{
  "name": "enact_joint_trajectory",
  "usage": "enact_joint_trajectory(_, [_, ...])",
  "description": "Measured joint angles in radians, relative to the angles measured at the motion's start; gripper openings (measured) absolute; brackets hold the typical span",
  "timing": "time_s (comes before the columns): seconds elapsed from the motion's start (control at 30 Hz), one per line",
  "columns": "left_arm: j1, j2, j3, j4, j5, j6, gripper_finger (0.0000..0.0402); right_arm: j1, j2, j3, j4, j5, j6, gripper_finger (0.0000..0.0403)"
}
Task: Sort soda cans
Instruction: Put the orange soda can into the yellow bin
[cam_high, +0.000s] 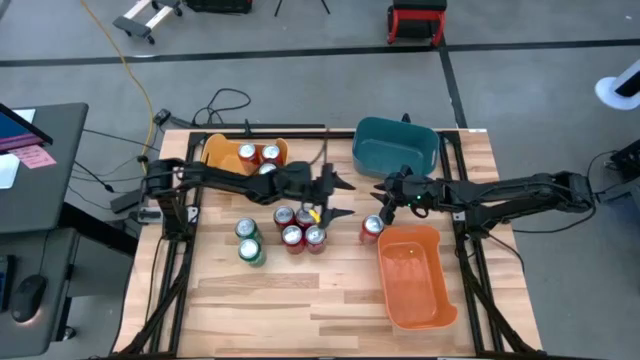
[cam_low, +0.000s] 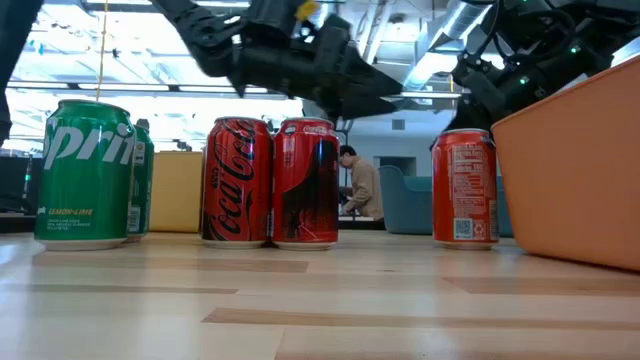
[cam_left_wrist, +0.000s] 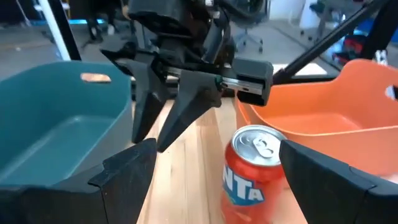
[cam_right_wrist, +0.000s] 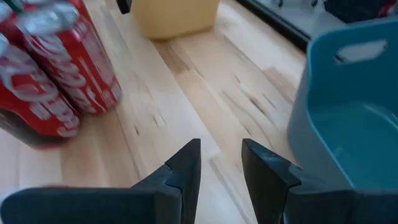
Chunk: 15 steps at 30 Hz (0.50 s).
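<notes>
The left hand (cam_high: 340, 197) was held spread wide above the middle of the table (cam_high: 300, 300), nothing being gripped between its fingers (cam_left_wrist: 127, 171). Just beside it, on its near side, four red soda cans (cam_high: 299, 228) were clustered upright and touching, and farther off to that same side two green soda cans (cam_high: 248, 241) were stood together. Ahead of the spread fingers, in the left wrist view, an orange-red can (cam_left_wrist: 252, 174) was seen upright against the orange bin (cam_left_wrist: 348, 124).

The right hand (cam_high: 384, 189) was hung just above that lone can (cam_high: 371, 229), its fingers (cam_right_wrist: 186, 168) parted by a narrow gap with nothing pinched. The orange bin (cam_high: 440, 300) was set just beside the can, on the near side of the right hand, and the teal bin (cam_high: 395, 150) lay beyond it, near the table's far edge.

Behind the left hand, at the far edge, the yellow bin (cam_high: 215, 150) was found with three red cans (cam_high: 259, 157) inside. In the low view a person (cam_low: 360, 185) was glimpsed in the room behind.
</notes>
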<state>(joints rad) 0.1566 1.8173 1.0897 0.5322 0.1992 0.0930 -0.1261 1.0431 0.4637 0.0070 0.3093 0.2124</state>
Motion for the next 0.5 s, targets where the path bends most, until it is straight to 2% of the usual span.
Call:
enact_joint_trajectory(0.2, [-0.024, 0.103, 0.133, -0.153, 0.091, 0.008, 0.0333, 0.0, 0.0, 0.0, -0.098, 0.005, 0.017, 0.0139])
enact_joint_trajectory(0.37, [-0.046, 0.175, 0.206, -0.248, 0.098, 0.067, 0.0333, 0.001, -0.001, 0.0, -0.12, -0.004, 0.013, 0.0139])
enact_joint_trajectory(0.5, [-0.053, 0.214, 0.252, -0.257, 0.095, 0.067, 0.0333, 0.001, -0.005, 0.001, -0.122, -0.074, 0.0, 0.0139])
